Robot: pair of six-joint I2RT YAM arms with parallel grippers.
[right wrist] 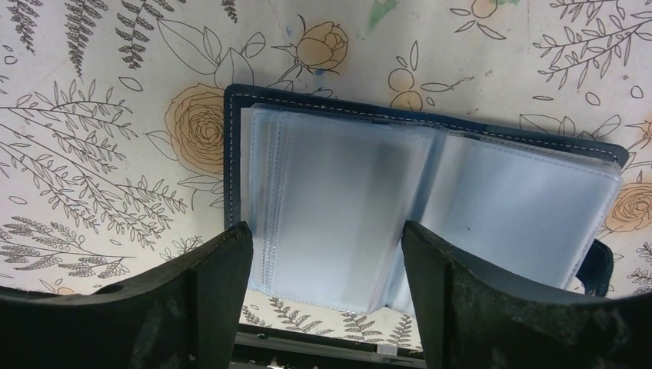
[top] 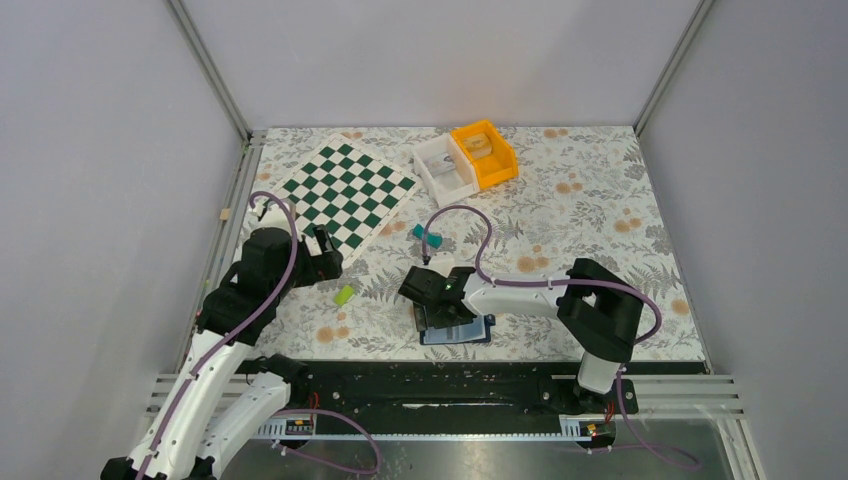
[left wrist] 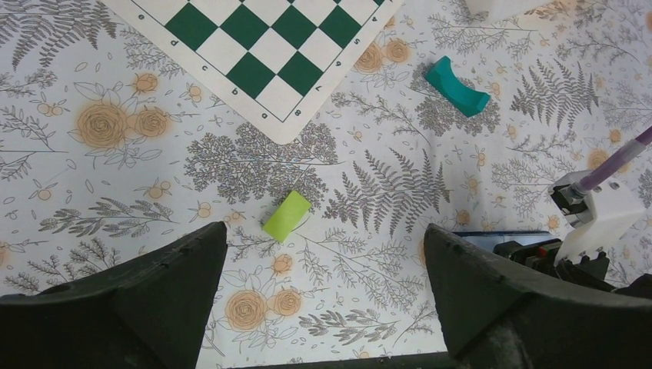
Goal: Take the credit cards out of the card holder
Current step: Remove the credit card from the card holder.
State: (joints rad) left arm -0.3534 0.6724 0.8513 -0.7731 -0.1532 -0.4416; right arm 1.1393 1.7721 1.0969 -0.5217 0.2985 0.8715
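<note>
Card holder (right wrist: 427,192): dark navy bifold wallet, lying open, clear plastic sleeves (right wrist: 330,215) between right jaws
Right gripper (right wrist: 323,231): released, spread
Left gripper (left wrist: 324,234): released, nothing between jaws

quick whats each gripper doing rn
left gripper: open, holding nothing
right gripper: open, poised over the open card holder, nothing gripped

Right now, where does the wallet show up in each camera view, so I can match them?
Top external: wallet low centre, partly under the right tool.
Left wrist: only a thin blue edge at the right, beside that tool.
Right wrist: fills the centre, open, clear sleeves up, the tool's fingers in front of it.
Shared landmark: the floral cloth under it in all three.
</note>
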